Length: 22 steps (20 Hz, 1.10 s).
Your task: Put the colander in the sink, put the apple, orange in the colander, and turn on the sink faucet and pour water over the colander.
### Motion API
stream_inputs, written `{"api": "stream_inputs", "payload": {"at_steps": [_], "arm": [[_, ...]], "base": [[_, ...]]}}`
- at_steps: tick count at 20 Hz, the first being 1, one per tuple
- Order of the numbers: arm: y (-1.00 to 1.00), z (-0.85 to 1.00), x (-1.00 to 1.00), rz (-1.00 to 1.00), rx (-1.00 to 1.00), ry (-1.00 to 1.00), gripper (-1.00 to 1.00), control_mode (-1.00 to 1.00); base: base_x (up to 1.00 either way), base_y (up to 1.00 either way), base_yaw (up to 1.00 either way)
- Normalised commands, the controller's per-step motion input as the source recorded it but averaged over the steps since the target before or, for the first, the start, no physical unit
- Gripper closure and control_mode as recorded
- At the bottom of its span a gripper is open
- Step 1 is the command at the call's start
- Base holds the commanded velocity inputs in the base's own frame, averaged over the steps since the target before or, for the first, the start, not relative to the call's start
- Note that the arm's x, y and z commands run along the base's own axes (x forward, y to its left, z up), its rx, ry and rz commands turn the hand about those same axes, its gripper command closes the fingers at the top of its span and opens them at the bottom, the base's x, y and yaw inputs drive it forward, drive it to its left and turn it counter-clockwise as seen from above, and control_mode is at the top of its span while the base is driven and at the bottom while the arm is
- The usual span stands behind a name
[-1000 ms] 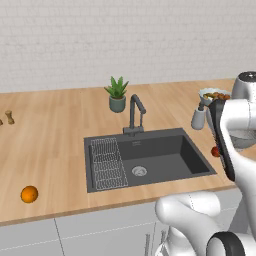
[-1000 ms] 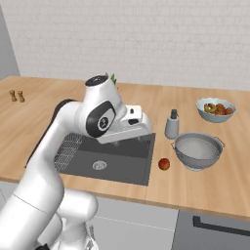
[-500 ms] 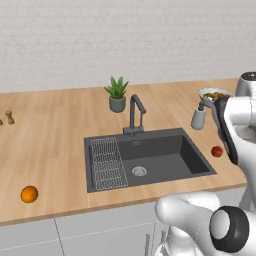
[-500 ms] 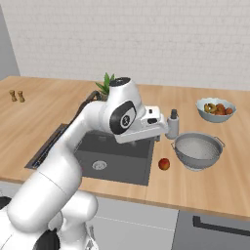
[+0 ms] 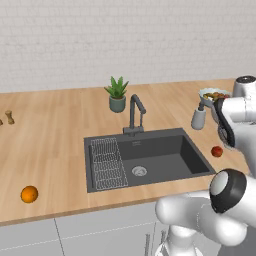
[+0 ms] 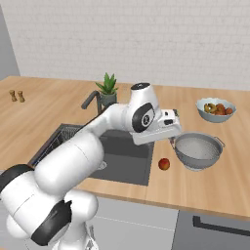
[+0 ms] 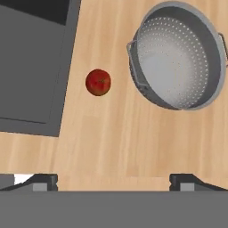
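Observation:
The silvery perforated colander stands upright on the wooden counter, right of the sink. The red apple lies on the counter between the colander and the sink's edge. My gripper hangs open and empty above the counter, just short of the apple and colander, touching neither. Its white hand hovers beside the colander's left rim. The orange rests far left near the counter's front edge. The dark faucet stands behind the sink; no water shows.
A pale fruit bowl sits behind the colander. The grey soap dispenser stands right of the sink. A potted plant stands behind the faucet, and two small shakers at the far left. A wire rack fills the sink's left part.
The arm has swung right, from over the sink to the counter beside the colander and apple. The gripper has stayed open; nothing else moved.

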Motion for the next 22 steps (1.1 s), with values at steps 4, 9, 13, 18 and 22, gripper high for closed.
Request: {"api": "stream_inputs", "payload": {"at_steps": [4, 9, 13, 18, 22], "arm": [[-0.34, -0.33, 0.65, 0.0, 0.03, 0.12, -1.0, -1.0], [-0.24, -0.25, 0.5, 0.0, 0.11, 0.06, -1.0, -1.0], [-0.01, -0.24, 0.29, 0.02, 0.05, 0.0, -1.0, -1.0], [-0.04, -0.25, 0.31, 0.03, 0.04, 0.0, -1.0, -1.0], [-0.12, -0.24, 0.15, 0.03, 0.0, 0.0, -1.0, -1.0]], "base": [[0.0, 0.0, 0.0], [0.0, 0.0, 0.0], [0.0, 0.0, 0.0], [0.0, 0.0, 0.0], [0.0, 0.0, 0.0]]}}
